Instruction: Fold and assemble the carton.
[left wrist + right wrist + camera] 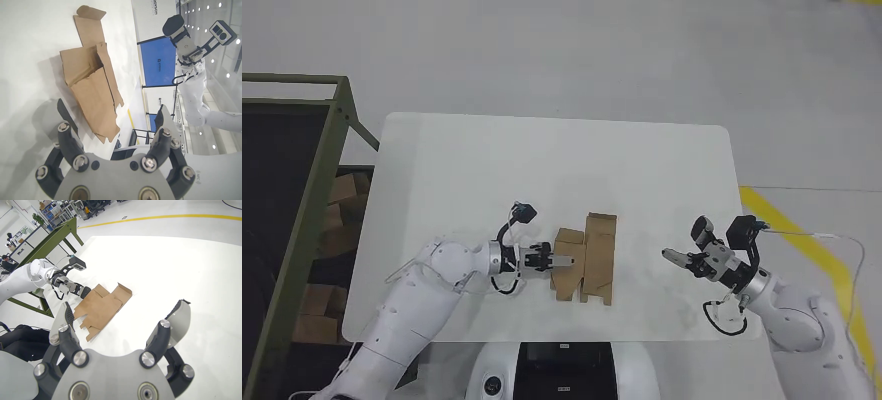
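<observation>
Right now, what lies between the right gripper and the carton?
Only bare table separates the right gripper from the carton; the top view shows it.

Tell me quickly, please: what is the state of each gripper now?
Left gripper: jaws open, holding nothing, close to the carton.
Right gripper: jaws open, holding nothing, apart from the carton.

I see the carton (584, 258) lying on the table (542, 160), central, near the front edge. Left gripper (564, 260) sits at its left edge; right gripper (674, 256) is well apart to the right. A rack (282, 150) stands left of the table.
</observation>
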### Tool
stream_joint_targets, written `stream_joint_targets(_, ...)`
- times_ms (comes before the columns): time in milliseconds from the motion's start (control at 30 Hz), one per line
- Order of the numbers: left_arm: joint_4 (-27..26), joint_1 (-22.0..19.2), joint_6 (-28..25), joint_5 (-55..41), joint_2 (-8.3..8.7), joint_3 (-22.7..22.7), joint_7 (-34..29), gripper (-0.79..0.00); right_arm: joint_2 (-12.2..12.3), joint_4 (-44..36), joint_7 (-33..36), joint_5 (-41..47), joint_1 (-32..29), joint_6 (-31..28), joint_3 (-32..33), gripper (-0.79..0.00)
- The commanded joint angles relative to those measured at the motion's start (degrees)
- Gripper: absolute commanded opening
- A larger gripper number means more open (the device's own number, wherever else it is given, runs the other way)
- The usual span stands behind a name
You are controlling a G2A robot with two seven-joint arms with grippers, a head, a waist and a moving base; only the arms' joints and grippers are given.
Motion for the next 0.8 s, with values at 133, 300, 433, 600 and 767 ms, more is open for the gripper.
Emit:
stream_joint_targets(133, 2.16, -1.80, 1.27, -1.20, -0.23, 1.67, 0.01, -0.074, 0.22, 0.27, 0.05, 0.53, 0.23, -0.59, -0.43, 0.000)
stream_joint_targets(300, 3.98, -3.27, 3.88, -1.24, -0.37, 2.84, -0.01, -0.154, 0.40, 0.49, -0.03, 0.72, 0.43, -0.93, -0.70, 0.000)
stream_joint_targets(433, 4.73, -3.95, 4.90, -1.80, -0.47, 3.58, 0.13, -0.188, 0.56, 0.73, -0.28, 0.80, 0.47, -1.27, -0.70, 0.000)
stream_joint_targets(600, 5.23, -4.58, 6.14, -2.46, -0.50, 4.21, -0.18, -0.406, 0.75, 1.13, -0.60, 1.07, 0.57, -1.71, -0.78, 0.000)
stream_joint_targets(767, 5.70, -5.13, 7.54, -2.34, -0.54, 4.90, 0.19, -0.560, 0.95, 1.40, -0.73, 1.37, 0.65, -2.17, -0.82, 0.000)
